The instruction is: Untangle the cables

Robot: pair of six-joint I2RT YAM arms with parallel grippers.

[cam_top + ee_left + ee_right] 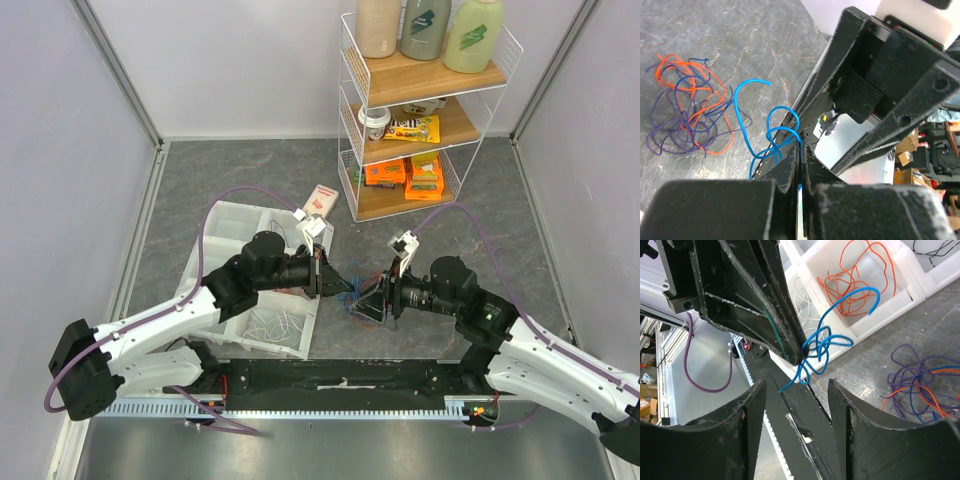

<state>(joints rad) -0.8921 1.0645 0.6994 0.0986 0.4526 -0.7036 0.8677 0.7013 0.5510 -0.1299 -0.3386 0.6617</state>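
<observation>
My left gripper [804,145] is shut on a knotted blue cable [772,135] and holds it above the table. In the right wrist view the blue cable [822,347] hangs from the left fingertips [792,352]. My right gripper [796,387] is open and empty, facing the left gripper [340,283] a short way off, with its jaws apart just below the blue knot. A loose tangle of orange, purple and blue cables [687,107] lies on the grey table beside them; it also shows in the right wrist view [920,385].
A white compartment tray [225,225] sits left of centre, holding orange wires [855,285], white wires [270,325] and dark wires [940,246] in separate compartments. A wire shelf rack [420,110] with bottles and snacks stands at the back. A small box [320,200] lies by the tray.
</observation>
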